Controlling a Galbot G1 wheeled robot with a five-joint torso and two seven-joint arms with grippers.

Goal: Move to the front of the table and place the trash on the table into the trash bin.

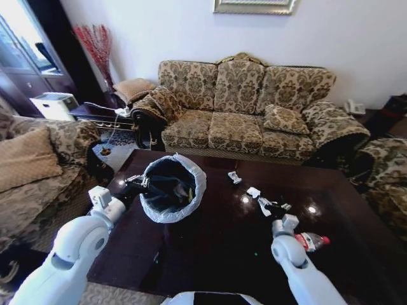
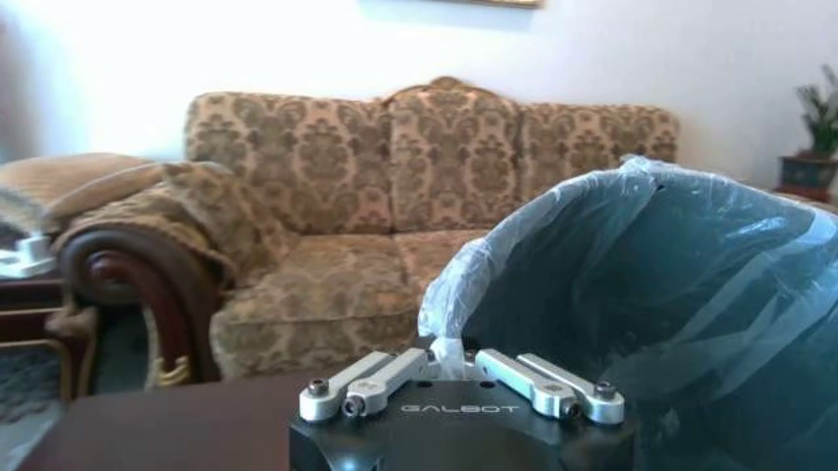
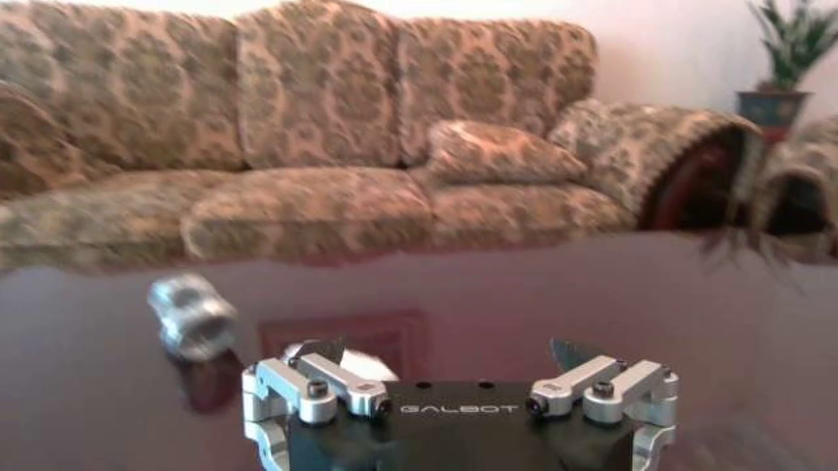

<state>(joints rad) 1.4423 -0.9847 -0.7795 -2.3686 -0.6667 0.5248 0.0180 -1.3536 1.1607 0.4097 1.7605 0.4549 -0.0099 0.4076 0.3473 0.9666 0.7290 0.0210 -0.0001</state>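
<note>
The trash bin [image 1: 170, 189], black with a pale bag [image 2: 681, 294] folded over its rim, stands tilted on the left part of the dark glossy table [image 1: 216, 248]. My left gripper [image 1: 136, 185] [image 2: 449, 355] is shut on the bag at the bin's left rim. White paper scraps [image 1: 253, 192] lie mid-table, with another scrap [image 1: 234, 177] farther back. My right gripper [image 1: 274, 207] [image 3: 443, 355] is open just above the tabletop among them; a white scrap [image 3: 356, 367] sits by one finger and a crumpled wrapper [image 3: 192, 315] lies beyond. A small clear bottle [image 1: 312, 241] with a red label lies beside the right forearm.
A patterned sofa [image 1: 254, 108] runs along the table's far side, and an armchair [image 1: 35, 165] stands to the left. Another upholstered seat [image 1: 385, 171] flanks the right end. The near half of the tabletop is bare.
</note>
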